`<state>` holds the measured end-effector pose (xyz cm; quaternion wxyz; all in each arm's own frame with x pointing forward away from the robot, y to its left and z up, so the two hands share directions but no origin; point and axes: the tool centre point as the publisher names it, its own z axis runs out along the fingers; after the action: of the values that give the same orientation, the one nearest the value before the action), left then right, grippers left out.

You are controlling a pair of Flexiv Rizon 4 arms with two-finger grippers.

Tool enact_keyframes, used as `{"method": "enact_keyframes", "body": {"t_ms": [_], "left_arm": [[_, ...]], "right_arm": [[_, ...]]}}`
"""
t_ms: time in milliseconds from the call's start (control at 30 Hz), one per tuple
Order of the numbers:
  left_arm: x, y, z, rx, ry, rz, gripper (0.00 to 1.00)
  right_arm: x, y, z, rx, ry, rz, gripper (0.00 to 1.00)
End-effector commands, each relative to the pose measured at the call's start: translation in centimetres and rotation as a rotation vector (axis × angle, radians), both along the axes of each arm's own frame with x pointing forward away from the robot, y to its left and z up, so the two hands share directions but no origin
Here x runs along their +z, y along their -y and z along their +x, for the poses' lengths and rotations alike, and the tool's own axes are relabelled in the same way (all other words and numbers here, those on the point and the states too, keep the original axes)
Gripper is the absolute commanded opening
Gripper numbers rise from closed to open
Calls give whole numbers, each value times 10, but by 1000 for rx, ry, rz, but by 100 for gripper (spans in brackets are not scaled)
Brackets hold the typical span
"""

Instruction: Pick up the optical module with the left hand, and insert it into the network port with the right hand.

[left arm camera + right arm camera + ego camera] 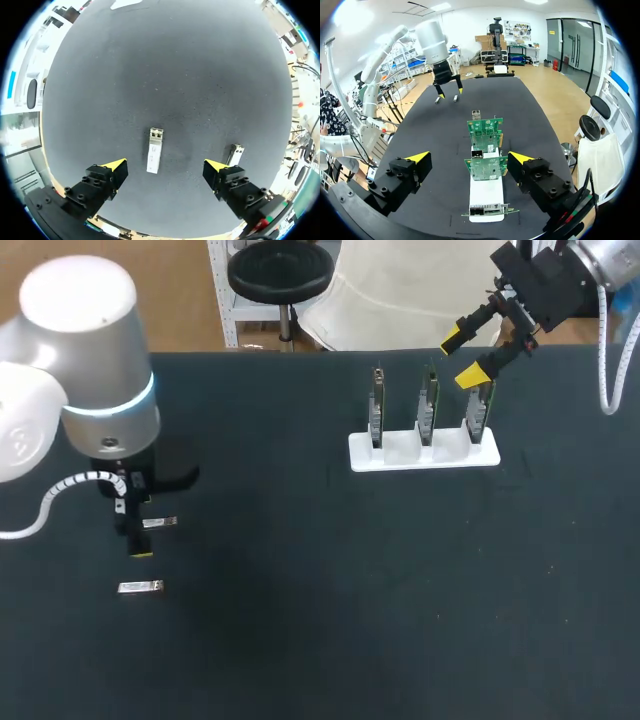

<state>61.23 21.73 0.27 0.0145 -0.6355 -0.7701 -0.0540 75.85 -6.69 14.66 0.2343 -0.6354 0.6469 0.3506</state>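
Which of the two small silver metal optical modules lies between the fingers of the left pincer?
The silver metal optical module centred in the gap of the open left pincer; the other module lies outside one finger.

The head camera sits high behind the robot and looks down over the whole dark bench [300,640] toward its far edge. The left wrist camera hangs close over the bench's left part, facing straight down past the left pincer [165,164] onto two optical modules [154,157]. The right wrist camera sits at the far right, looking left along the row of port cards [485,167] to the left arm [432,42]. The head view takes in all of these too.
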Motion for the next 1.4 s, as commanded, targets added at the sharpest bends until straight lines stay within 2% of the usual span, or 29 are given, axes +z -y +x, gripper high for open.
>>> {"method": "enact_keyframes", "body": {"t_ms": [33,1400], "left_arm": [[-3,-3,3,-1,-15,-12,100],[-28,-7,2,63,-63,-39,100]], "right_arm": [[0,0,-1,-1,2,0,100],[0,0,-1,-1,2,0,100]]}}
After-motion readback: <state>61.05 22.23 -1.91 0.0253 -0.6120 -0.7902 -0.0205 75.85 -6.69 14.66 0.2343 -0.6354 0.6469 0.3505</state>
